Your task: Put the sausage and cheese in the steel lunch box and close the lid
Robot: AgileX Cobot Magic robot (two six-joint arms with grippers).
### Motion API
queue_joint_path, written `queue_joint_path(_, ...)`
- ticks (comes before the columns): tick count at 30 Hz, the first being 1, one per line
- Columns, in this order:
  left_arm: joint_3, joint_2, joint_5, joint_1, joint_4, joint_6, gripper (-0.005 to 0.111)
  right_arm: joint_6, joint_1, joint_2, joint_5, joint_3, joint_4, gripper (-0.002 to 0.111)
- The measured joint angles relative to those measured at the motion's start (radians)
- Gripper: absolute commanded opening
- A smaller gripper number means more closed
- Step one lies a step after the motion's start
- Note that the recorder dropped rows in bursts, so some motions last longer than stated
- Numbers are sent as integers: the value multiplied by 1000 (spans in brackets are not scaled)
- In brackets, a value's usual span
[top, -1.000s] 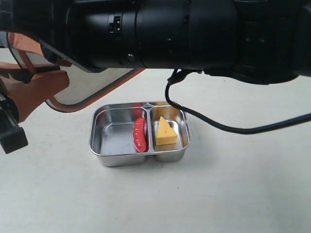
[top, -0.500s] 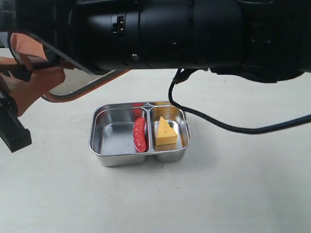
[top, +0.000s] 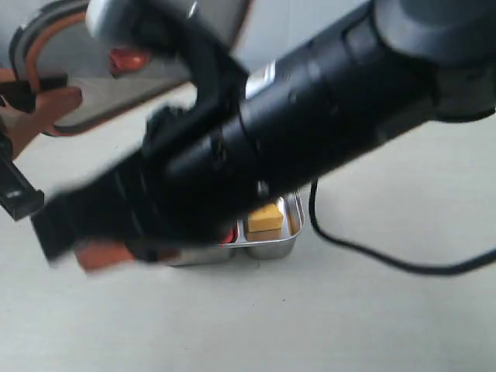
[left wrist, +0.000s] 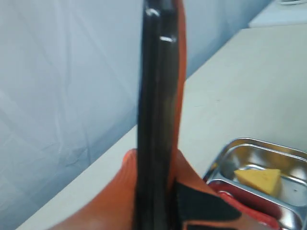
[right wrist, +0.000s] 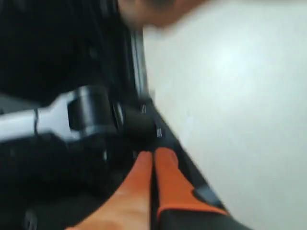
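My left gripper (top: 43, 105) is shut on the edge of the dark translucent lid (top: 85, 74), holding it raised at the back left. Its orange rim seal and orange valve tab (top: 128, 58) face the camera. In the left wrist view the lid (left wrist: 156, 96) stands edge-on between the orange fingers (left wrist: 192, 177). The steel lunch box (top: 283, 246) is mostly hidden behind my blurred right arm. The yellow cheese (top: 266, 217) lies in its small compartment, and only a sliver of the red sausage (top: 227, 236) shows. My right gripper (top: 101, 254) is shut and empty, high at the box's left.
The right arm's black cable (top: 364, 252) loops over the pale table (top: 387, 325) to the right of the box. A blue-grey backdrop (left wrist: 57, 96) stands behind the table. In the right wrist view, black arm parts (right wrist: 57, 120) fill one side.
The right arm has swung down across the box, hiding most of it. The lid, still held by the left gripper, has risen and tilted.
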Motion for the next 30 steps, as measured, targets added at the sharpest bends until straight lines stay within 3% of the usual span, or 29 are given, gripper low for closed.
queue_joint_path(3,-4,0,-64,2,-24,0,0,86,8,8,197,7,-162,-1)
queue_joint_path(8,-4,0,-99,2,-2,0,0,211,8,-44,257,7,-461,-1)
queue_joint_path(10,-18,7,-150,-24,81,0,0,317,8,-90,260,7,-684,-1)
queue_joint_path(12,-43,25,-190,-121,308,0,0,469,8,-135,270,7,-959,-1)
queue_joint_path(14,-47,32,-223,-212,504,0,0,530,8,-148,276,7,-1107,-1)
queue_joint_path(18,-47,38,-285,-315,696,0,0,610,8,-147,252,32,-1284,-1)
queue_joint_path(24,3,38,-371,-334,903,0,0,721,8,-147,246,124,-1448,-1)
queue_joint_path(30,73,38,-460,-334,975,0,0,838,8,-147,171,203,-1554,-1)
